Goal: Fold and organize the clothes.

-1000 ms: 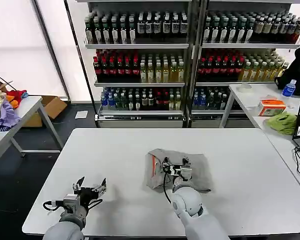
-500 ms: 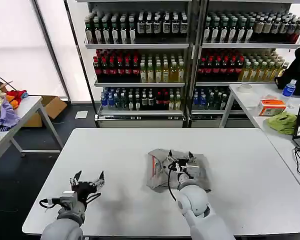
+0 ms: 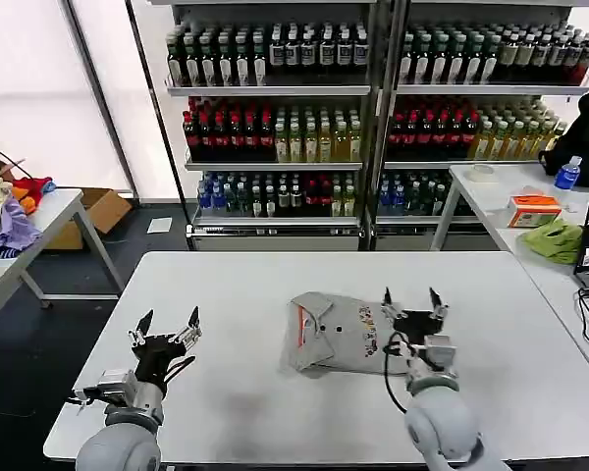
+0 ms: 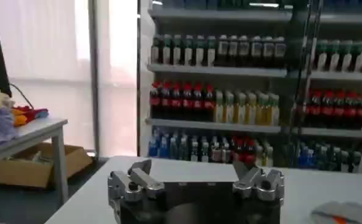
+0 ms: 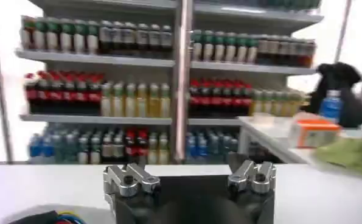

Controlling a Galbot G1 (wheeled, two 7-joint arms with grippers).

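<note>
Your right pincer [image 3: 410,303], spread, hovers at 3 o'clock of the folded grey T-shirt [image 3: 339,334]; left pincer [image 3: 165,328] spread. Square its edges gently.

The T-shirt [image 3: 344,334] is soft matt grey cotton, a bit rumpled, with a flatter-looking print patch on it. It sits on a smooth white surface [image 3: 226,294] with a dull, laminate-type finish. Both the left gripper [image 3: 164,331] and right gripper [image 3: 410,303] look like black plastic bodies with silvery brushed-metal knuckles and dark fingers [image 3: 387,296], slightly shiny.
</note>
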